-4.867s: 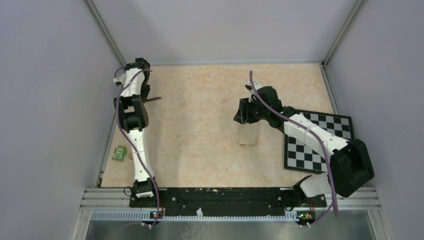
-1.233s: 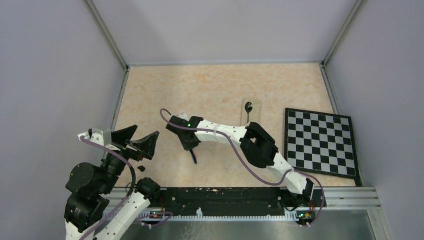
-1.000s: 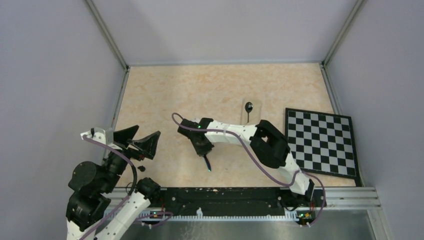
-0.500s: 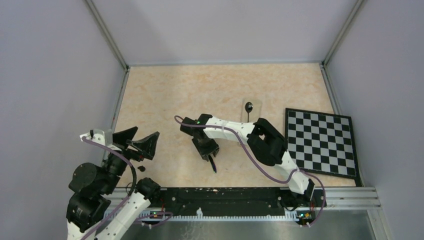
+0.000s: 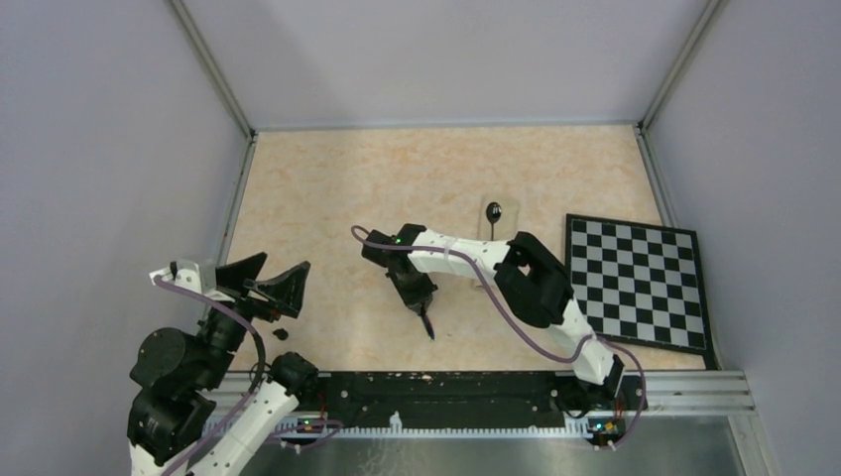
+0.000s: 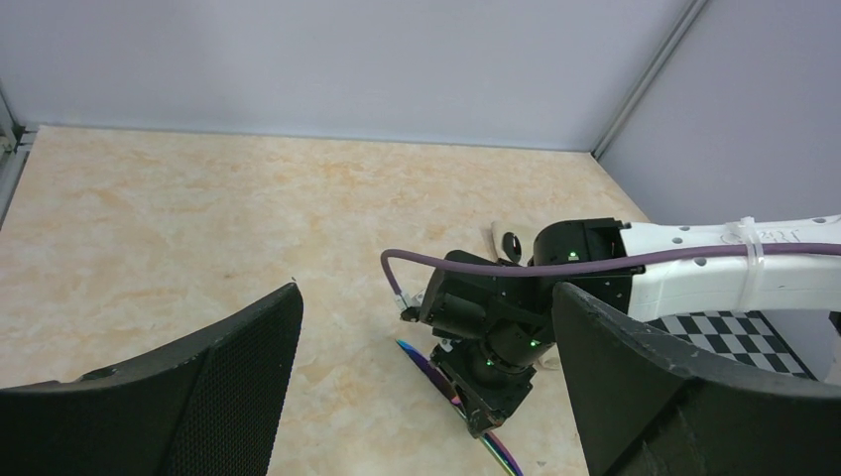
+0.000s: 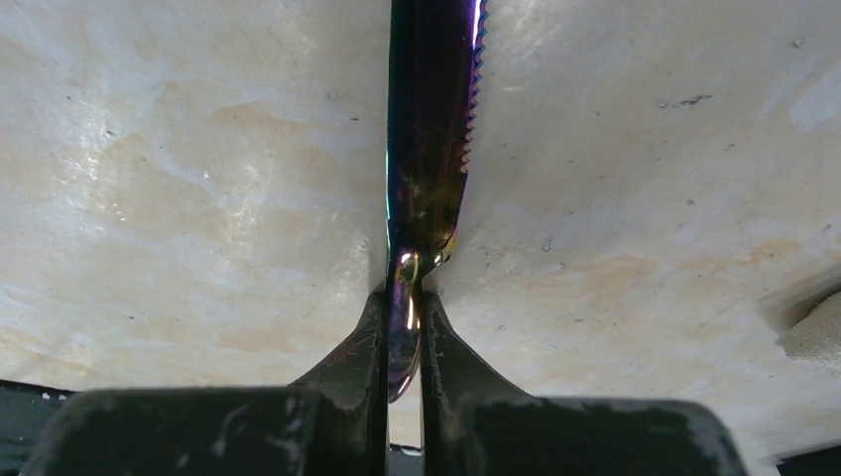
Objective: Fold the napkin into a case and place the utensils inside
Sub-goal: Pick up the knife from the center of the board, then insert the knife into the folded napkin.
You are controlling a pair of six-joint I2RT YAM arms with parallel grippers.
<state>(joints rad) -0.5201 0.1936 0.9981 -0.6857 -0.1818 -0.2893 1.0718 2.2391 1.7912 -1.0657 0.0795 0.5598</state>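
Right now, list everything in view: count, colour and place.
knife: one, purple iridescent, serrated edge; near middle of the table, pinched near its middle by the right gripper.
spoon: one, black; bowl showing at the case's far end.
case: one, beige-tan cloth; right of centre, partly hidden by the right arm.
checkerboard: one, black and white; flat at the table's right edge.
table: one, mottled beige.
left gripper: one, black; near left, open, holding nothing.
right gripper: one, black; near centre, shut on the knife.
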